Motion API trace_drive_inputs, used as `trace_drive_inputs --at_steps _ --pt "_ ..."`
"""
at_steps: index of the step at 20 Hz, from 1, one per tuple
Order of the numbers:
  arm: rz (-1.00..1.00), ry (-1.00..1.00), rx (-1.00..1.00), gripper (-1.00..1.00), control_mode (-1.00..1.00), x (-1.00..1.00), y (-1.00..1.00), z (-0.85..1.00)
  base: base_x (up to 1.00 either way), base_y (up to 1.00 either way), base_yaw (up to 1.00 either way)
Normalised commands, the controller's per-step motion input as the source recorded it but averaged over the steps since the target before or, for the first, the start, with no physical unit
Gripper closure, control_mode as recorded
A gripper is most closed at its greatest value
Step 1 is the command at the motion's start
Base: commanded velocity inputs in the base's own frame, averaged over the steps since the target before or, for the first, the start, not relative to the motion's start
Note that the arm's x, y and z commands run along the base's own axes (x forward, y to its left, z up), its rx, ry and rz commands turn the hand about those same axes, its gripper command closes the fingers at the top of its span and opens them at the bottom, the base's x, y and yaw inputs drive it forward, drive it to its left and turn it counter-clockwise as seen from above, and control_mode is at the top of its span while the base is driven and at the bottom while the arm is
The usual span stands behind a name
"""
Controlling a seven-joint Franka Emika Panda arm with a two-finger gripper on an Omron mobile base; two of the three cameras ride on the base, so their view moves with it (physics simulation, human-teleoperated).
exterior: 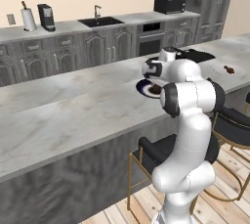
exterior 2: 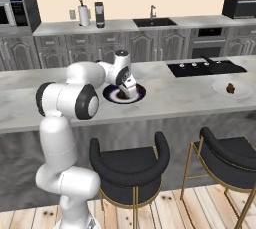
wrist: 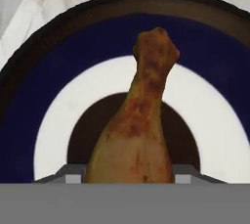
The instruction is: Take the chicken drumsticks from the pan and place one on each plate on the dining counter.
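In the hand view a glossy orange-brown chicken drumstick (wrist: 139, 120) sits between my fingers, its thin end pointing away, just over the dark brown centre of the navy-rimmed plate (wrist: 58, 71). My gripper (wrist: 128, 176) is shut on its thick end. From the right base camera the gripper (exterior 2: 127, 92) hangs low over this plate (exterior 2: 111, 94) on the dining counter (exterior 2: 175, 98). The second drumstick (exterior 2: 230, 88) lies on the whitish plate (exterior 2: 242, 89) further right, also seen as drumstick (exterior: 228, 69) on plate (exterior: 217, 66). The pan cannot be told apart from the black hob.
A black hob (exterior 2: 200, 68) with knobs lies behind the whitish plate. Two dark bar stools (exterior 2: 130, 165) (exterior 2: 230, 155) stand in front of the counter. The back wall carries a sink (exterior: 100, 21), a coffee machine (exterior: 46, 17) and a microwave (exterior: 169, 3).
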Motion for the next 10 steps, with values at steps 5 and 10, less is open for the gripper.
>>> trace_drive_inputs --at_steps 5,10 --pt "0.00 0.00 -0.03 -1.00 -1.00 0.00 0.12 0.19 0.00 0.00 0.00" --pt "0.00 0.00 -0.05 -1.00 -1.00 -0.47 -0.01 0.84 0.00 0.00 0.00"
